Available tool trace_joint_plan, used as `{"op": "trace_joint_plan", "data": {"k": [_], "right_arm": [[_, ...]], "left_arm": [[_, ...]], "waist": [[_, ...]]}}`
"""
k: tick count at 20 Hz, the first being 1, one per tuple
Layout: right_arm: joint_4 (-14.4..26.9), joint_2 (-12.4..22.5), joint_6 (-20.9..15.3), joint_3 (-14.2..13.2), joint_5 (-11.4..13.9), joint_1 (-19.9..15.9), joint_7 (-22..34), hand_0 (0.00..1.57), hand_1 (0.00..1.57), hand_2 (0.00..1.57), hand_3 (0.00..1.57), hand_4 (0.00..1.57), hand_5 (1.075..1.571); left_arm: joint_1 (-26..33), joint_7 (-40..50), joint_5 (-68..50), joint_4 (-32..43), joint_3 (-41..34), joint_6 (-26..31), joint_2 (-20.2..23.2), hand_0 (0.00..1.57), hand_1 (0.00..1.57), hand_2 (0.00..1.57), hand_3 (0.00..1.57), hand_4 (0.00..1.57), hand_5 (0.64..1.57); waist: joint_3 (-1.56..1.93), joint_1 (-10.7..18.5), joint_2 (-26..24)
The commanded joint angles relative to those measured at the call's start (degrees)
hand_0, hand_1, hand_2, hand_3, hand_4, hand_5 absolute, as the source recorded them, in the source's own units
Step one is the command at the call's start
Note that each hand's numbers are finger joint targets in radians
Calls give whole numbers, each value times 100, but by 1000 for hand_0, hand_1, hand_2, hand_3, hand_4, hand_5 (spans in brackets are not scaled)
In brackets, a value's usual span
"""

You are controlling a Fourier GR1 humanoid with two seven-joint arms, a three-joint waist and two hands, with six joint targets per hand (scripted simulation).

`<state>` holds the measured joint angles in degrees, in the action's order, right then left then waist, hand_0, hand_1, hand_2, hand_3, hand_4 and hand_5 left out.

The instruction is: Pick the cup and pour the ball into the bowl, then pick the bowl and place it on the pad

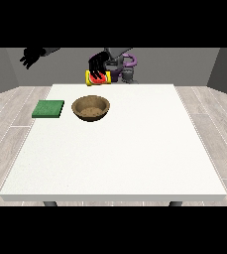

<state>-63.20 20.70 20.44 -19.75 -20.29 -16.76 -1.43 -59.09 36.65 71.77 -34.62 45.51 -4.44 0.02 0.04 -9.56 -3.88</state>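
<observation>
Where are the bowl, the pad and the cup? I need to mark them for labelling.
Bowl [90,108]: front view, on its brown inner floor.
Pad [48,109]: front view, on the middle of its green top.
Cup [98,78]: front view, on its red and yellow side, below the black hand [97,64].

Robot hand holding a tipped cup above the far edge of the desk.

The robot hand at the view's right [98,64] is curling its black fingers around a yellow cup with a red band [97,78], which is held tipped in the air just beyond the round brown wooden bowl [90,108]. The bowl is sitting on the large white desk [120,158], near a flat green square pad [48,108] lying to its left. The robot hand at the view's left [31,55] is hanging raised, well apart from everything.
</observation>
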Motion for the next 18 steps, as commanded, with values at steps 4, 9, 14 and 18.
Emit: {"op": "trace_joint_plan", "data": {"k": [4,9,14,18], "right_arm": [[-20,134,-235,-107,-54,-156,279,0,0,0,107,740,1551],[79,87,-814,-279,127,-12,250,0,0,0,107,740,1551],[89,47,-1029,-360,172,-59,118,0,0,0,0,784,1557],[109,-137,-1289,-354,270,-10,-18,0,0,0,0,783,1555]], "left_arm": [[133,-68,10,-619,-426,-236,204,0,0,1154,1494,1042,1567],[640,-957,-1637,-1658,-1783,-1126,604,1040,1040,1508,1149,1316,1562],[695,-1624,-3588,-2523,-3494,-1483,662,0,0,0,0,1180,1551],[792,-2131,-5239,-3031,-4585,-928,642,0,0,0,0,1092,1571]], "waist": [[-6,364,45],[-38,1227,-308],[-92,1650,3],[-80,1935,260]]}}
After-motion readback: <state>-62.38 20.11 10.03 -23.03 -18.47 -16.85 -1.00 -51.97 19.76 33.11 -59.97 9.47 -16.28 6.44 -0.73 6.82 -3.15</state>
